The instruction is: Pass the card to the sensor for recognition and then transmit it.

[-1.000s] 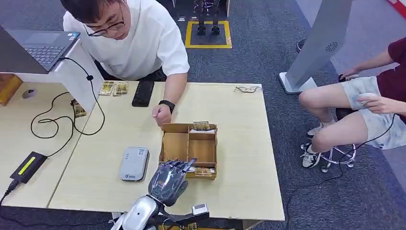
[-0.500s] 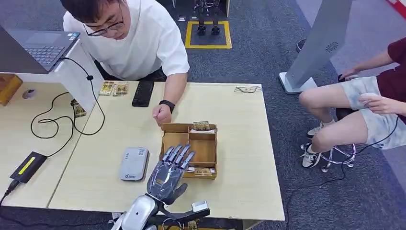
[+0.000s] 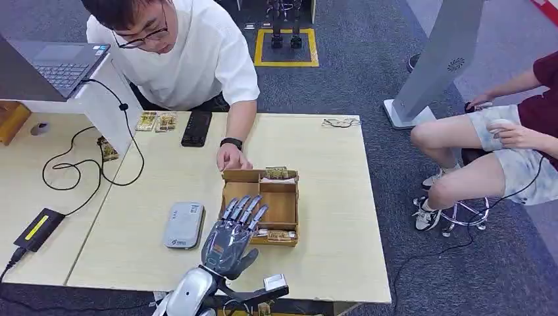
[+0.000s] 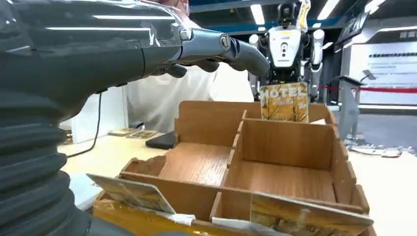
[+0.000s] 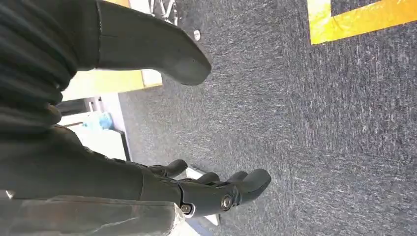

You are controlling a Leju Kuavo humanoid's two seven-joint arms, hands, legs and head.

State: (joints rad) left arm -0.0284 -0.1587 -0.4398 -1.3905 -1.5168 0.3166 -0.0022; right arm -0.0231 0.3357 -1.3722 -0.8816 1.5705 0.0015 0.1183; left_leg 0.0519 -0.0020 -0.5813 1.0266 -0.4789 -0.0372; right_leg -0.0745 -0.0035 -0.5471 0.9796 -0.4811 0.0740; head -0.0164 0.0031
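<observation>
A wooden compartment box [image 3: 279, 205] stands on the table, with patterned cards in its near slot [image 3: 279, 235] and its far slot [image 3: 276, 172]. My left hand [image 3: 230, 234] hovers over the box's near left edge, its fingers stretched forward and apart, holding nothing. The left wrist view has those fingers [image 4: 221, 46] above the box [image 4: 290, 147], a "MOTEL" card [image 4: 284, 102] upright in the far slot, and cards [image 4: 133, 191] leaning in the near slot. A grey sensor pad [image 3: 184, 225] lies left of the box. My right hand [image 5: 196, 191] hangs empty over carpet.
A person in white leans over the table's far side, one hand [image 3: 231, 158] at the box's far left corner. A black phone [image 3: 197, 128], loose cards [image 3: 156, 121], cables and a black device [image 3: 38, 228] lie to the left. A seated person [image 3: 507, 138] is at right.
My left hand's fingers, curled at the near card slot a second ago, have stretched out and spread. The person's hand shifted slightly right at the box's far corner.
</observation>
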